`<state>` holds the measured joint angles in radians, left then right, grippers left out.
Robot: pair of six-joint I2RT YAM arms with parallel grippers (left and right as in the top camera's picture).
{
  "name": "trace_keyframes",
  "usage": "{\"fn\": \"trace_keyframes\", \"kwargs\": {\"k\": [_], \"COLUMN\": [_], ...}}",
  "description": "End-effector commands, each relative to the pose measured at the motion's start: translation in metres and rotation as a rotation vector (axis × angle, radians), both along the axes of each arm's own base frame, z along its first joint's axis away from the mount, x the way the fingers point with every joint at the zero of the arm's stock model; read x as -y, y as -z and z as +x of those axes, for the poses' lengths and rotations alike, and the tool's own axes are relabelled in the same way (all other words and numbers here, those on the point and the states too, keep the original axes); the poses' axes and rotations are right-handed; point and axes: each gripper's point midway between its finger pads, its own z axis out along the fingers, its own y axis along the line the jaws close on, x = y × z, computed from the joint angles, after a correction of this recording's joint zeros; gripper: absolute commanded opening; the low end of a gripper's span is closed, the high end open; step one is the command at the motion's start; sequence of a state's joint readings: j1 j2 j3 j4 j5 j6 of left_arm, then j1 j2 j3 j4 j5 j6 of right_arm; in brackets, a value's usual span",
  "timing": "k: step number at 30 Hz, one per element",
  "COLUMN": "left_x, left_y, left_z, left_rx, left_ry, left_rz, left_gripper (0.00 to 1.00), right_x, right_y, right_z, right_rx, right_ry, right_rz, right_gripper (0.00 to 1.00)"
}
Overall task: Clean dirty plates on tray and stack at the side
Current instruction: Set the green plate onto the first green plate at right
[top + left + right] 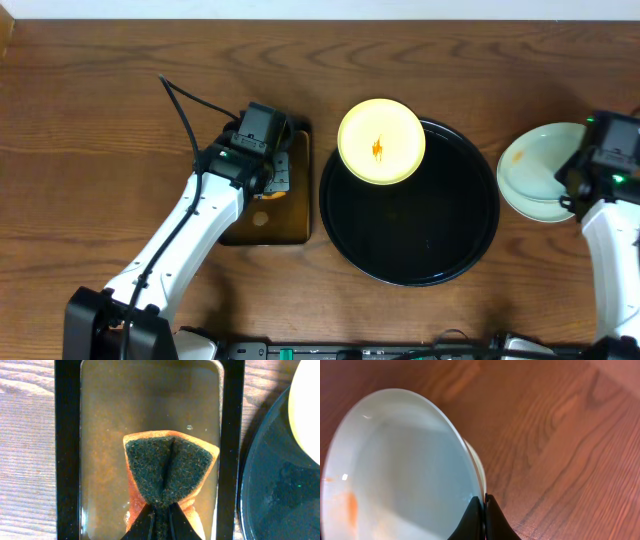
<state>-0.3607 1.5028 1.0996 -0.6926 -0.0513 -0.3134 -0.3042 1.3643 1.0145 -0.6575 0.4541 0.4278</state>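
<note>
Overhead: yellow plate (381, 141) sits on the tray (440, 265) at its far edge, sauce not cleaned. Mint plates (535, 170) are stacked on the bench (100, 80) just right of the tray, small tray (290, 220) just left.

Left wrist: my left pincer (161, 510) is clamped tight on the folded sponge (167, 467) over brown liquid (150, 405), probably wetting it to scrub.

Right wrist: my right pincer (484, 510) is pinched closed on the top mint plate (410, 460) rim, likely stacking it. Faint smear shows.
</note>
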Motion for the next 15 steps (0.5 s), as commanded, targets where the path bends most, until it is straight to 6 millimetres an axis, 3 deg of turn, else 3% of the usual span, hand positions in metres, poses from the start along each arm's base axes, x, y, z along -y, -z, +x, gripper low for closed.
{"fn": "trace_keyframes", "kwargs": {"k": [1,9,12,15], "left_x": [-0.002,-0.002,-0.002,-0.002], "left_y": [0.001,0.001,0.001,0.001], "left_z": [0.000,0.000,0.000,0.000], "left_rx": [-0.003,-0.003,-0.003,-0.003], "left_ry": [0.004,0.004,0.004,0.004], "left_rz": [0.006,0.006,0.006,0.006], "left_gripper": [0.07,0.07,0.07,0.07], "right_x": [0.013,0.021,0.013,-0.007], "right_y": [0.010,0.038,0.038,0.037], "right_z": [0.005,0.005,0.011,0.026], "right_rx": [0.064,0.032,0.054,0.083], "right_ry": [0.063,0.085,0.053,-0.090], "right_rz": [0.114,0.197,0.241,0.314], "right_gripper": [0.01,0.02,0.34,0.36]}}
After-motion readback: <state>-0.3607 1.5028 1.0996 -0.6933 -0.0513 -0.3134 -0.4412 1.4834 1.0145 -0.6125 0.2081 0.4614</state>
